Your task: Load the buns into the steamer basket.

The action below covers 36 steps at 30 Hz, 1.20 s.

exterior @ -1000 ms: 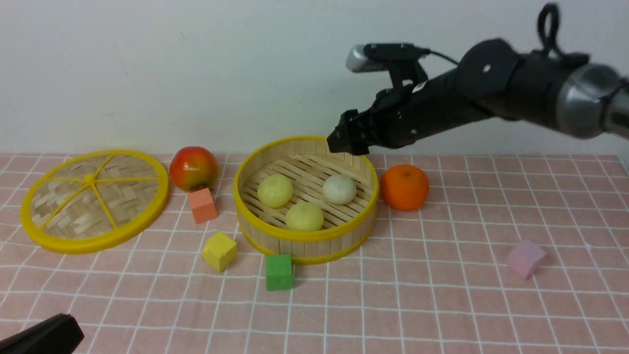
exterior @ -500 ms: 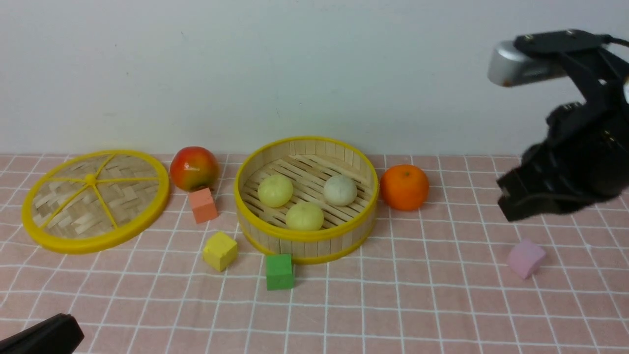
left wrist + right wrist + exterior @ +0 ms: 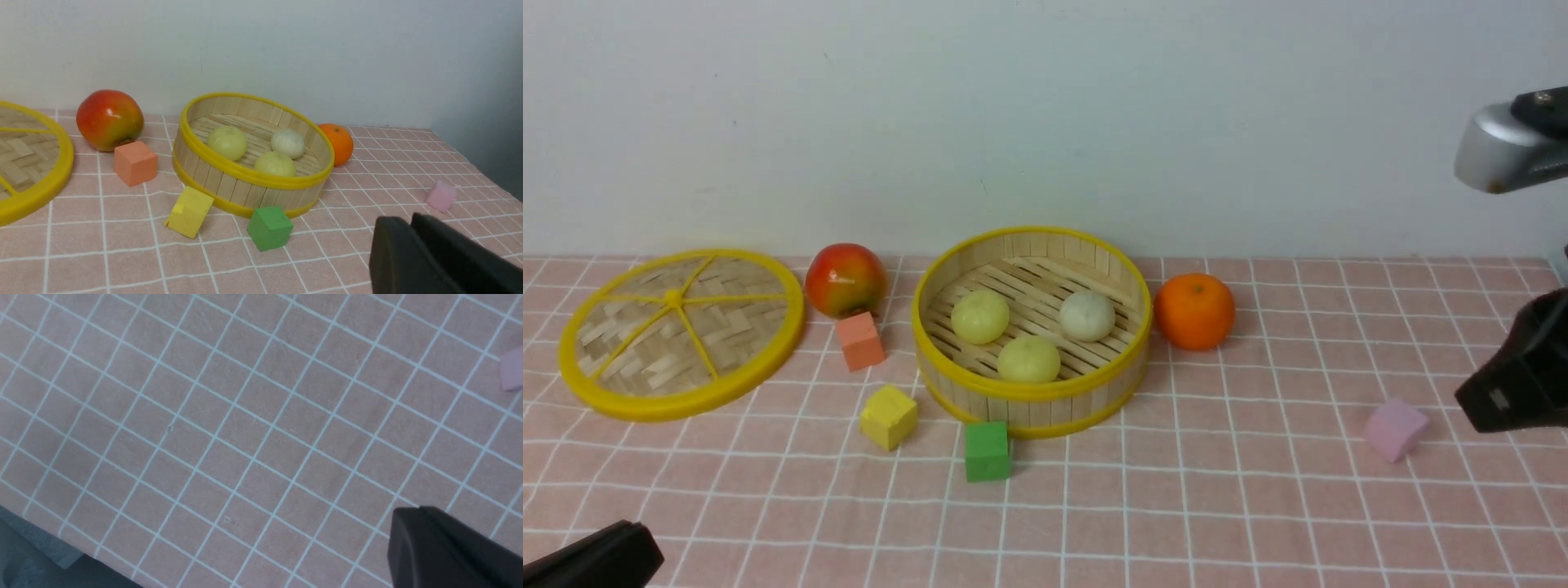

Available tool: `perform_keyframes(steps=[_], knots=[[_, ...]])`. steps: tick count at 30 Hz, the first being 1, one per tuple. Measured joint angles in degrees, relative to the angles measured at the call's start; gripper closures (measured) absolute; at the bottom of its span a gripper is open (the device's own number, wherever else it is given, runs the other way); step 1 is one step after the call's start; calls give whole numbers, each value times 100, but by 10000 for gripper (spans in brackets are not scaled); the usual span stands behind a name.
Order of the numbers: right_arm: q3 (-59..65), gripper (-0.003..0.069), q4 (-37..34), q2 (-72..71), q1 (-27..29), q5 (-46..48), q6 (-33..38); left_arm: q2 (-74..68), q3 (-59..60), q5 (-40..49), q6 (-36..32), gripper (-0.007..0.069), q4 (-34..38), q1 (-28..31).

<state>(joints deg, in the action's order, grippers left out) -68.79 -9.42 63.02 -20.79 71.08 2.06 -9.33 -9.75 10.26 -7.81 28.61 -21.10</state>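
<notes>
The steamer basket (image 3: 1029,388) stands at the table's middle back, and also shows in the left wrist view (image 3: 212,179). Three buns lie on its slatted floor: two pale yellow ones (image 3: 980,317) (image 3: 1029,359) and an off-white one (image 3: 1087,315). They show in the left wrist view too: (image 3: 227,142), (image 3: 275,164), (image 3: 287,143). My left gripper (image 3: 645,551) is shut and empty at the near left corner (image 3: 410,222). My right gripper (image 3: 1470,404) is shut and empty at the far right edge, above bare cloth (image 3: 416,512).
A flat woven lid (image 3: 678,331) lies at the left. A red-yellow apple (image 3: 845,279) and an orange (image 3: 1194,310) flank the basket. Orange-pink (image 3: 861,341), yellow (image 3: 888,417) and green (image 3: 987,451) cubes sit near its front. A pink block (image 3: 1395,429) lies beside my right gripper.
My right arm has pulled away from above the basket's back rim to the far right edge and risen higher. The three buns and my left gripper have not moved.
</notes>
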Motion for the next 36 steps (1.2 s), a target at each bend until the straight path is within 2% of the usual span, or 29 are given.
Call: perform_keyframes(steps=[2,5,6,7,8,10,13,16,20,36], knots=[[542,670,141,-580,226,-571,73,0,4,1,0,562,0,0],[2029,669,252,-1799,745,-2248,196,0,4,1,0,557,0,0],[2148,669,251,-1894,780,-2248,205,0,4,1,0,557,0,0],[3265,669,258,-2689,1053,-3221,226,0,4,1,0,555,0,0],[3265,669,258,-2789,1086,-3322,231,0,4,1,0,554,0,0],[4826,669,280,-3996,1432,-4337,245,0,4,1,0,552,0,0],[6263,669,280,-5242,1717,-5073,250,0,4,1,0,550,0,0],[6925,669,258,-5864,1809,-5167,250,0,4,1,0,545,0,0],[6978,669,258,-6321,1844,-4931,250,0,4,6,0,539,0,0],[6965,665,254,-6357,1844,-4876,250,0,4,18,0,522,0,0]])
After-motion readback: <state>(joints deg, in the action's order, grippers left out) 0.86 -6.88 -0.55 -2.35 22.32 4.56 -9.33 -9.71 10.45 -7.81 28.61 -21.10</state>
